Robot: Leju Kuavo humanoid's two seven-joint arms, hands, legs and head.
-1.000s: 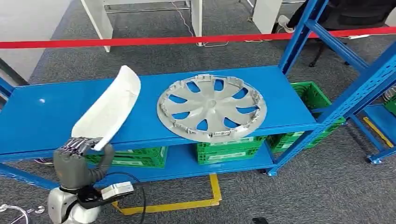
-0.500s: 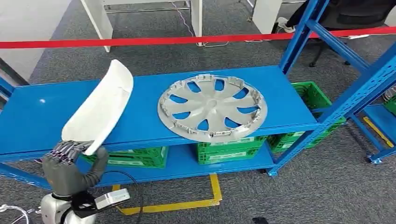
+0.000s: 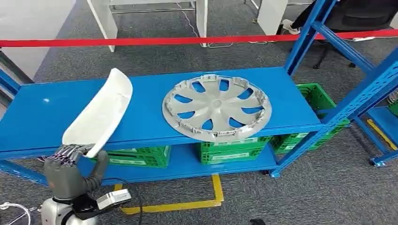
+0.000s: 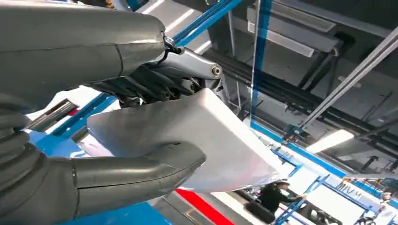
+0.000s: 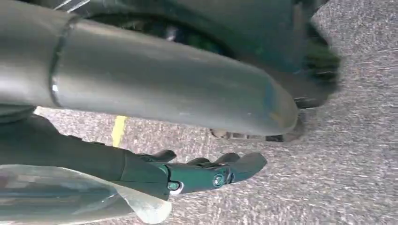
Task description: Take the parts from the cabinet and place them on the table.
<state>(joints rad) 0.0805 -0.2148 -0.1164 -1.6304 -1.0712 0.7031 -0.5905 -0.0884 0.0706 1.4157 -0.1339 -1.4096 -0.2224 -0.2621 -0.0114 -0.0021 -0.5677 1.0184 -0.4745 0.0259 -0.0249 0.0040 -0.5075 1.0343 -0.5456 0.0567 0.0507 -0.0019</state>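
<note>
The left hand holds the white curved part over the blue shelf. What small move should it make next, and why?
Probably lift and draw the white part back toward the robot. The left hand grips only its near end, below the front edge of the blue shelf, while the far end hangs tilted above the shelf top. The wheel cover beside it lies apart, so the way back looks free.

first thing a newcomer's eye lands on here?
Probably the curved white panel, which the left hand grips by its lower end and holds up in front of the blue shelf, at its left end. Next, the silver hubcap lying flat on that shelf, right of centre, its near rim over the front edge. Behind runs a red barrier tape, and green crates sit on the lower shelf.
</note>
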